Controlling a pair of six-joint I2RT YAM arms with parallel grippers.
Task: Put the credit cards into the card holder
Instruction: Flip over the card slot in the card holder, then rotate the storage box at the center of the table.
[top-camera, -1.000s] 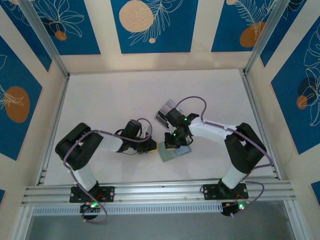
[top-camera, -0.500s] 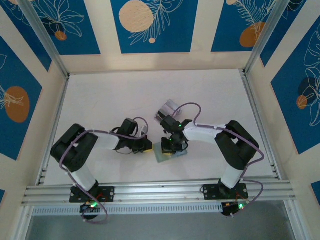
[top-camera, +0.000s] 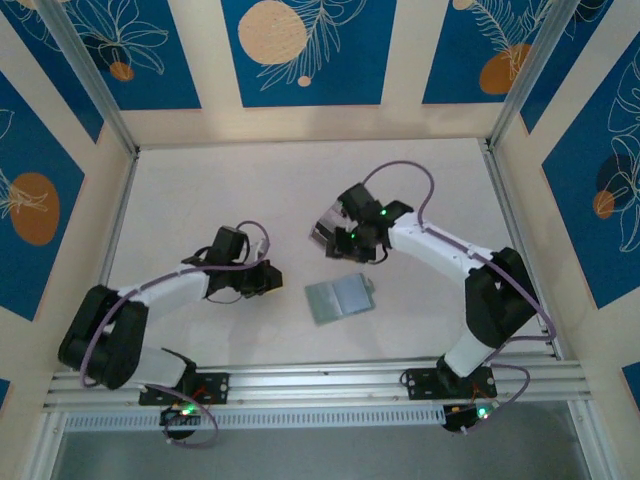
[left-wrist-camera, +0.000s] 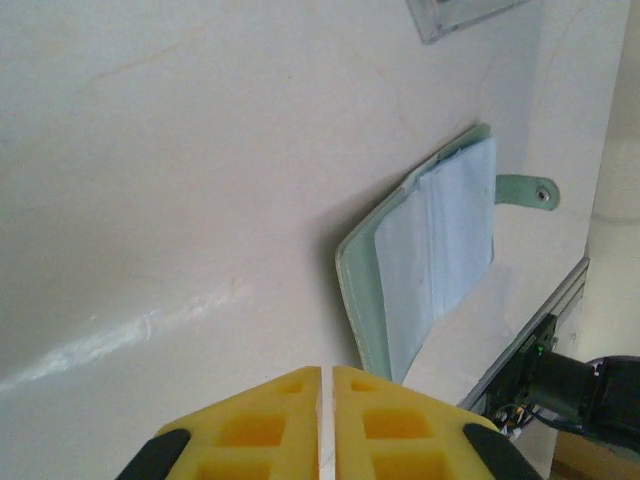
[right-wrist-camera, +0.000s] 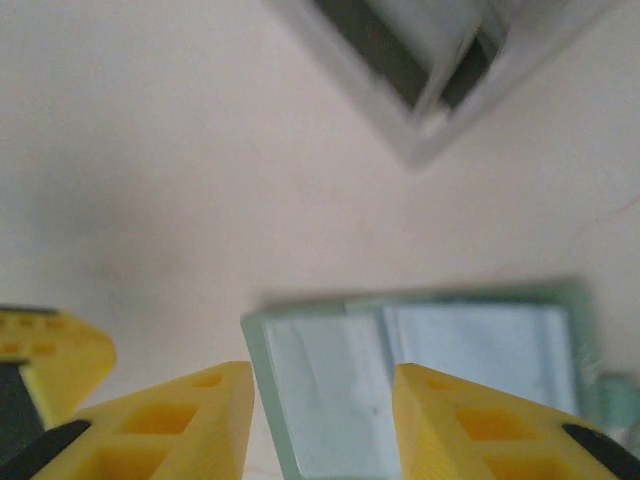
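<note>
Yellow fingers (right-wrist-camera: 205, 420) of the right gripper (right-wrist-camera: 330, 420) stood apart with nothing between them, and through the gap I looked down on the card holder (right-wrist-camera: 420, 365). It lay flat and folded open on the table (top-camera: 250, 190). Just beyond it, on the far side, sat the clear tray (right-wrist-camera: 400, 125) with what I took to be the remaining credit cards (right-wrist-camera: 435, 25) stacked inside.

Over on the left, the left gripper (left-wrist-camera: 322, 425) had its pads pressed together with only a thin pale seam between them. I could not make out anything pinched there. From its camera the holder lay ahead and to the right, apart from the fingers, with its snap tab (left-wrist-camera: 525, 192) sticking out on the far side. A pale bluish panel (left-wrist-camera: 450, 240) lay in the open fold, but I couldn't tell whether that was a card or lining.

I judged the step in hand to be fetching another card from the tray. To do it well I would bring the open fingers in low over the tray's edge and take a single card by one short edge, not the whole stack. I would lift it straight out so the tray didn't drag. The left gripper could pin the holder's near-left corner so the fold didn't skate when the card slid in.
</note>
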